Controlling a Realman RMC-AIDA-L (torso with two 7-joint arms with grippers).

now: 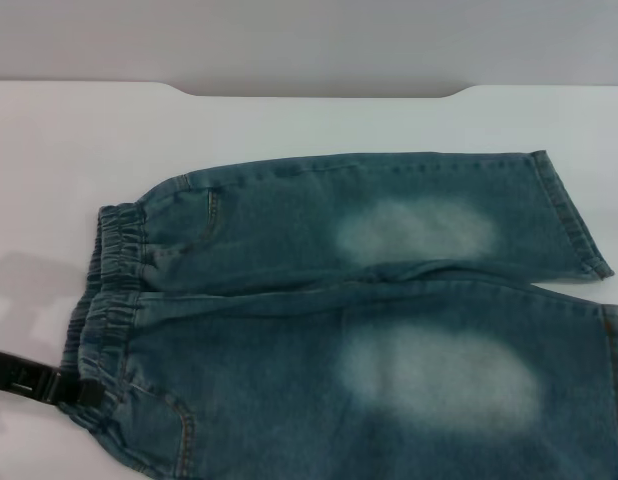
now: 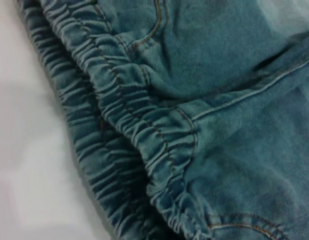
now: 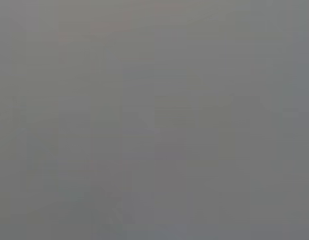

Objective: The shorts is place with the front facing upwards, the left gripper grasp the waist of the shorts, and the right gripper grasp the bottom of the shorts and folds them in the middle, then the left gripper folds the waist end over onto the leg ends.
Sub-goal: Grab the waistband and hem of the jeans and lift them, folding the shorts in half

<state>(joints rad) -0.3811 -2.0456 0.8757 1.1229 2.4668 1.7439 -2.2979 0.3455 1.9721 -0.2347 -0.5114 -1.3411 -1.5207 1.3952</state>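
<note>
- The shorts [image 1: 369,320] lay flat and face up on the white desk [image 1: 289,120], spread wide across it, with the near leg running off the lower edge of the head view.
- The waist of the shorts [image 1: 114,290] pointed toward the robot's left; its ruffled elastic band was bunched, and a pocket seam [image 1: 211,212] showed just beyond it.
- The bottom of the shorts [image 1: 574,225] pointed toward the robot's right, the far leg's stitched cuff lying straight on the desk.
- A pale faded patch [image 1: 419,232] marked the far thigh, and a larger one sat on the near thigh.
- The left gripper [image 1: 84,392] reached in low from the left edge, its dark tip right at the near part of the waistband. Whether its jaws were apart or clamped on the cloth could not be told.
- The left wrist view showed the gathered waistband [image 2: 139,125] close up, filling the frame, with bare desk beside it.
- The right gripper appeared in no view; the right wrist view showed only flat grey.
</note>
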